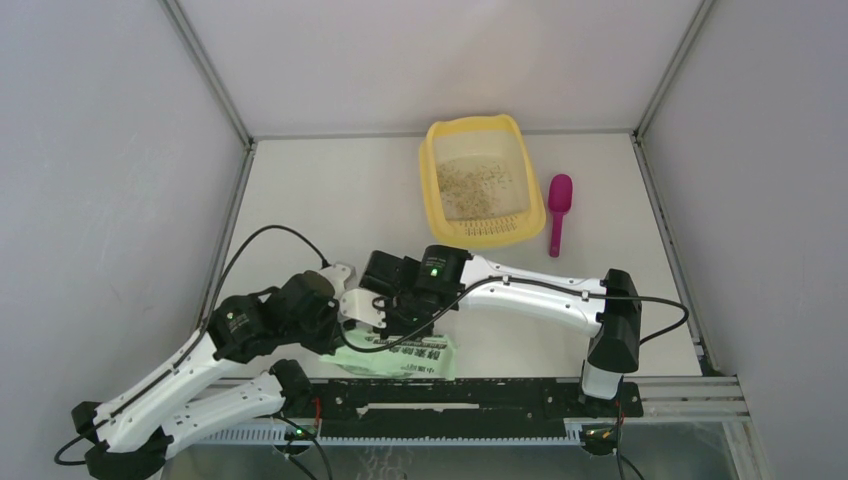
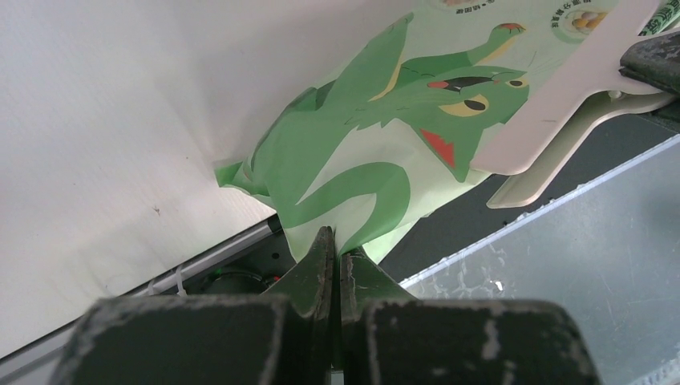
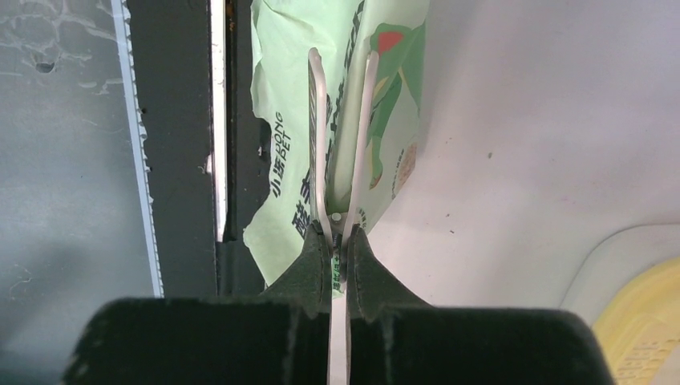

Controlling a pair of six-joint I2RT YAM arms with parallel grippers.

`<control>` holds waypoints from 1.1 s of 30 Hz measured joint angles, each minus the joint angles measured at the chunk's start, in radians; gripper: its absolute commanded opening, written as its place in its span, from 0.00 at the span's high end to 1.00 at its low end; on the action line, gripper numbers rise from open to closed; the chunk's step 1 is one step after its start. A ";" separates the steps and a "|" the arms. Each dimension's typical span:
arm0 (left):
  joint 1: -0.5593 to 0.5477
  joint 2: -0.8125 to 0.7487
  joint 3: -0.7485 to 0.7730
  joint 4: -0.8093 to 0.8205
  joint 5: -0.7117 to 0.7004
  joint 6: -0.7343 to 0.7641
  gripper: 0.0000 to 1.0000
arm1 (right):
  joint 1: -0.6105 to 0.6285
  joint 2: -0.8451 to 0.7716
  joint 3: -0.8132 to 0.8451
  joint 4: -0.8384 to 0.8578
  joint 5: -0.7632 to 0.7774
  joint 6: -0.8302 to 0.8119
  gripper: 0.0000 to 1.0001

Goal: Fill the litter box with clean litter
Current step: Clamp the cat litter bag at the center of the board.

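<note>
The yellow litter box [image 1: 434, 182] stands at the back centre, with a thin speckled layer of clean litter [image 1: 474, 180] on its floor. A light green printed bag [image 1: 405, 357] hangs between both arms near the front edge. My left gripper [image 2: 337, 243] is shut on a lower corner of the bag [image 2: 377, 152]. My right gripper [image 3: 341, 234] is shut on a white clip [image 3: 342, 152] clamped to the bag [image 3: 285, 172]. That clip [image 2: 553, 96] also shows in the left wrist view. From above, the left gripper [image 1: 345, 330] and right gripper [image 1: 378, 305] sit close together.
A magenta scoop [image 1: 557, 210] lies just right of the litter box. The black front rail [image 1: 450, 395] runs under the bag. A corner of the litter box [image 3: 649, 329] shows at the right wrist view's lower right. Grey walls enclose the table.
</note>
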 measured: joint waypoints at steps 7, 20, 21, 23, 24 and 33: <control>0.005 0.001 0.002 0.002 -0.013 -0.019 1.00 | 0.006 0.008 0.011 -0.001 0.045 0.013 1.00; 0.023 0.004 0.043 -0.031 -0.050 -0.056 1.00 | 0.006 0.027 0.048 -0.003 0.110 0.030 1.00; 0.023 0.005 0.043 -0.032 -0.053 -0.060 1.00 | 0.006 0.033 0.054 -0.008 0.109 0.032 1.00; 0.025 0.005 0.043 -0.035 -0.059 -0.067 1.00 | 0.006 0.044 0.064 -0.014 0.109 0.034 1.00; 0.026 0.005 0.043 -0.037 -0.060 -0.068 1.00 | 0.006 0.048 0.066 -0.016 0.109 0.035 1.00; 0.031 0.000 0.043 -0.058 -0.067 -0.085 1.00 | 0.007 0.099 0.142 -0.089 0.098 0.034 1.00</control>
